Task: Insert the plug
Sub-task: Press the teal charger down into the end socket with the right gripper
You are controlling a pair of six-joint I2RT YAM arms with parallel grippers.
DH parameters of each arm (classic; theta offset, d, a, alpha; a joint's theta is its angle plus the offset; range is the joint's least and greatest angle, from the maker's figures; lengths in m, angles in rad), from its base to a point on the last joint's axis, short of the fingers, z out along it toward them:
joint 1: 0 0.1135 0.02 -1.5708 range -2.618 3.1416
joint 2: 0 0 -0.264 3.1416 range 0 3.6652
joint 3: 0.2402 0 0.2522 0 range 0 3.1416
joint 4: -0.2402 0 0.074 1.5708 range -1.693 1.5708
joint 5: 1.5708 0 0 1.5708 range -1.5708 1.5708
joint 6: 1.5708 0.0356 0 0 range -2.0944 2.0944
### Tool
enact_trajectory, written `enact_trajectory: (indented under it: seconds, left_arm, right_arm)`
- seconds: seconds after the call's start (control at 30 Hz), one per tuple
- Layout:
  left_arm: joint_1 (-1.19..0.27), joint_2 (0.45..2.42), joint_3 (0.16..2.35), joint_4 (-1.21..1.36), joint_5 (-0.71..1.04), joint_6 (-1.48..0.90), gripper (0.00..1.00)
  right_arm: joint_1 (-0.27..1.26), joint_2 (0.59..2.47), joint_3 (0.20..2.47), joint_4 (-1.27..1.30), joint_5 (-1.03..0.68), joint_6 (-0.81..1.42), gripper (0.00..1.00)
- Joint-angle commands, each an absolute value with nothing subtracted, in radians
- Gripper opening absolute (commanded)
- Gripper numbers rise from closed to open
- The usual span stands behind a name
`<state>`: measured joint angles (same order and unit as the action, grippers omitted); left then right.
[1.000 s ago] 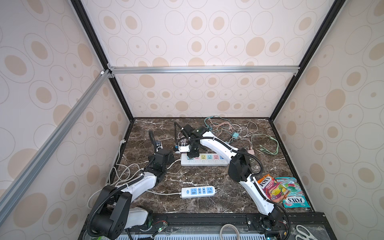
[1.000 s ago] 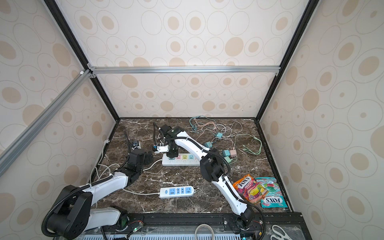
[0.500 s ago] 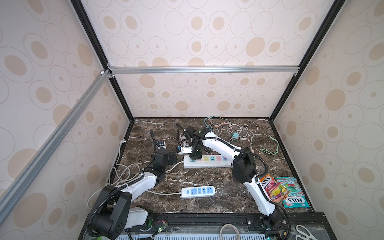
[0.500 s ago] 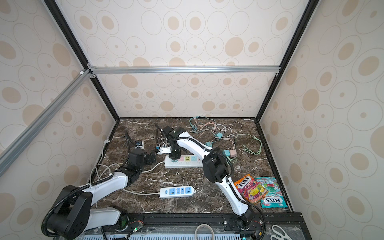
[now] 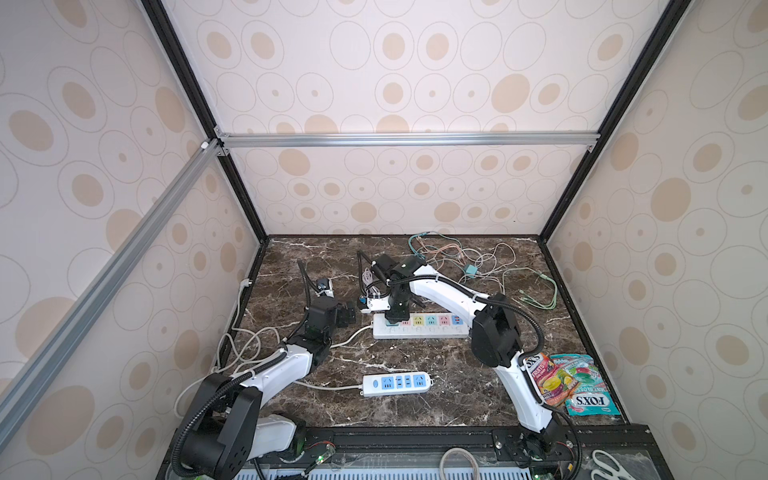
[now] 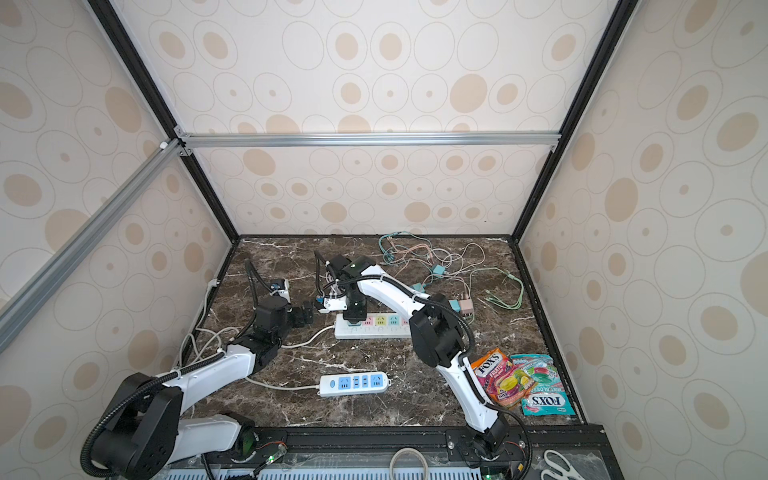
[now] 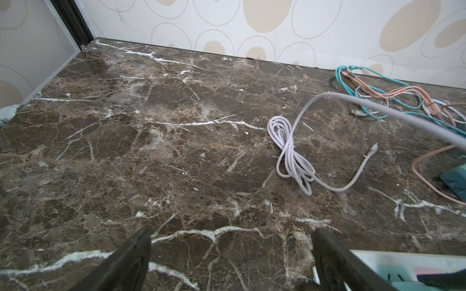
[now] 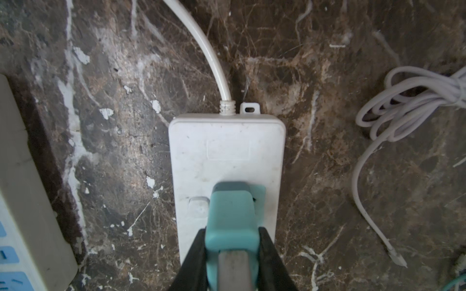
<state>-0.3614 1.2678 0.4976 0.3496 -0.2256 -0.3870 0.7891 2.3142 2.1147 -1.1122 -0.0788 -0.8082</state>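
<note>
At the cord end of the white power strip, right over the first, teal-faced socket: holds the teal plug upright in the right gripper, with the black fingers clamped on its two flat sides. Grips the upper part of the body, presumably to hold the prongs square to the slots and to push straight down. Points the wrist vertically in both top views, probably so that the force runs along the prongs and does not shove the light strip sideways. Hides the prongs under the body; looks down on, or very near, the socket face, but cannot be called fully seated from here.

Just beside that same end of the strip, low over the marble table: poises the left gripper with its fingers spread wide and nothing between them. Placed there, at a guess, to brace the strip should it slide or lift.

Leaves the pale cable rising slack from the tied bundle, seemingly toward the plug, so no tug against the push. Ignores the second strip with blue sockets, well apart toward the front edge.
</note>
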Motion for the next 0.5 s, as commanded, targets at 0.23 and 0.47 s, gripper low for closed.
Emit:
enact_trajectory:
  seconds: [0.23,0.47]
  left_arm:
    - [-0.365,1.293,0.543,0.299,-0.292,-0.385,0.98]
    - [-0.365,1.312,0.564,0.256,-0.329,-0.398,0.98]
  right_arm:
    - [0.782,2.257,2.024,-1.139,-0.069,-0.778,0.49]
    - [0.780,2.140,1.900,-1.083,-0.092,-0.686,0.71]
